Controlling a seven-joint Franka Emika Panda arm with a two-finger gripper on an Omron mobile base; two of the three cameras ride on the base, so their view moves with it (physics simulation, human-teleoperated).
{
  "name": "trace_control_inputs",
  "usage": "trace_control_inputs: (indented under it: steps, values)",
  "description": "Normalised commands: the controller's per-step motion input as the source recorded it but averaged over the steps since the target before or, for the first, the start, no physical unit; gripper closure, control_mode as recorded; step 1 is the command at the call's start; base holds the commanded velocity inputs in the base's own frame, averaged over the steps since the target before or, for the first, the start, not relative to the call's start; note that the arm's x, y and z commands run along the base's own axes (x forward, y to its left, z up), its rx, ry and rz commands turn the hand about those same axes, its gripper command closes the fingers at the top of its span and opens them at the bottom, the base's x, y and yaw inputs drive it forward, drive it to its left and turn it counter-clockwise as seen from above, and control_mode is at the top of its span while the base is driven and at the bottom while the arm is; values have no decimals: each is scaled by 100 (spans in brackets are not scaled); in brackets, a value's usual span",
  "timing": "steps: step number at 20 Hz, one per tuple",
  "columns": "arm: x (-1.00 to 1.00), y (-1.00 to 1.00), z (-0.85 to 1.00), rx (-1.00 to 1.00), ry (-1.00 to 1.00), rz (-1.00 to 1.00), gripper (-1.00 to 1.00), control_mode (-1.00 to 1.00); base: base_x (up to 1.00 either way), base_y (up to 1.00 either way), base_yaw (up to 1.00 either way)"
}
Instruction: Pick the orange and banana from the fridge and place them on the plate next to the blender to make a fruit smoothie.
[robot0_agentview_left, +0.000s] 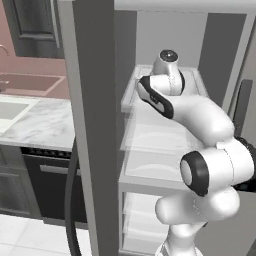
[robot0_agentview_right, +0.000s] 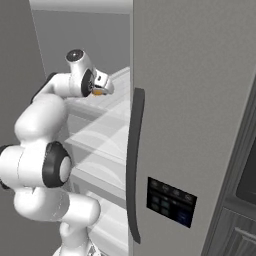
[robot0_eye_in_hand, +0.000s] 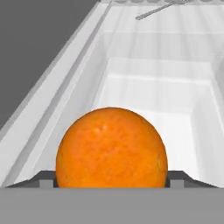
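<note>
One orange fills the lower middle of the hand view, sitting between the two dark finger tips of the jaws, which flank it left and right; the tips stand wide, about the fruit's own width apart, close against its sides, though whether they actually press on it cannot be told. Behind the orange runs a pale translucent shelf inside the fridge. From the right base view, a sliver of orange shows under the hand at the upper shelf, to the left of the fridge's open door and its dark handle. From the left base view, the white arm reaches into the fridge at upper-shelf height, past the grey side wall. Left of the fridge lies a marble-topped counter.
</note>
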Motion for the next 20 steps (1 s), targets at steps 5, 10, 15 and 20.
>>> trace_control_inputs:
  steps: [5, 10, 15, 20]
  values:
    - [-100, -29, 1, 4, -5, 0, 100, -100, 0, 0, 0]
    - [-100, -10, 24, 1, 0, 0, 100, -100, 0, 0, 0]
    - [-100, -1, 30, 1, 3, 0, 100, -100, 0, 0, 0]
    - [-100, 0, 7, 0, 9, 0, 100, -100, 0, 0, 0]
